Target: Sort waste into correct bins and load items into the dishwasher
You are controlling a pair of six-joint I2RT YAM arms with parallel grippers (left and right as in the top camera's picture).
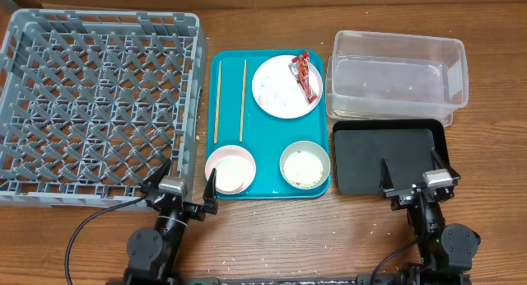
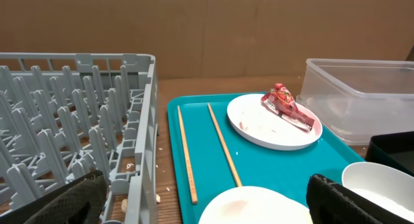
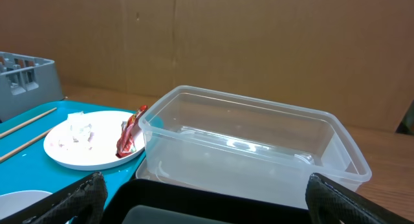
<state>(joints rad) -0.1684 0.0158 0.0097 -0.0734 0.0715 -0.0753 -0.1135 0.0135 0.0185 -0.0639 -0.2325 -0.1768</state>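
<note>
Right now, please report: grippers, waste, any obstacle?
Left gripper open, right gripper open, both empty. Red wrapper on plate, rice in green bowl, nothing sorted yet. No obstacle seen.

Bench (image 1: 272, 235) layout: dish rack (image 1: 194, 104) left, serving tray (image 1: 268, 137) middle, tub (image 1: 395, 39) and shallow tray (image 1: 383, 157) right.
The dish rack sits just beside the serving tray. On that tray, two chopsticks (image 1: 218, 101) lie side by side at far left; a plate (image 1: 276, 91) sits far right with a wrapper (image 1: 305, 75) on its right part; the left bowl (image 1: 230, 168) is near left, and the right bowl (image 1: 282, 165), holding rice (image 1: 305, 167), near right. The tub stands far, the shallow tray just nearer.
</note>
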